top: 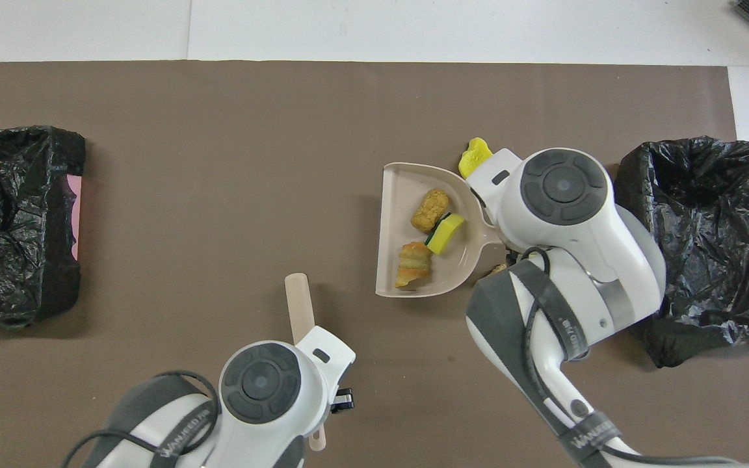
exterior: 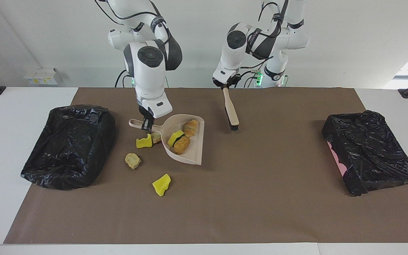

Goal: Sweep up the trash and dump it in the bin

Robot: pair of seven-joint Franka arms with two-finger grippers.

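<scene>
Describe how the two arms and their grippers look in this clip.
Both arms are glossy white with dark grey joint sections and round dark end caps, black cables looped outside, and lettered black straps. The left gripper and right gripper are small and black under white wrist housings.

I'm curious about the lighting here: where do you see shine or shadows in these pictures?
Facing view: the black bin bags glint with wrinkled highlights, and the dustpan and brush cast soft shadows on the brown mat. Overhead view: the right arm hides some scraps; its white shell looks evenly lit.
</scene>
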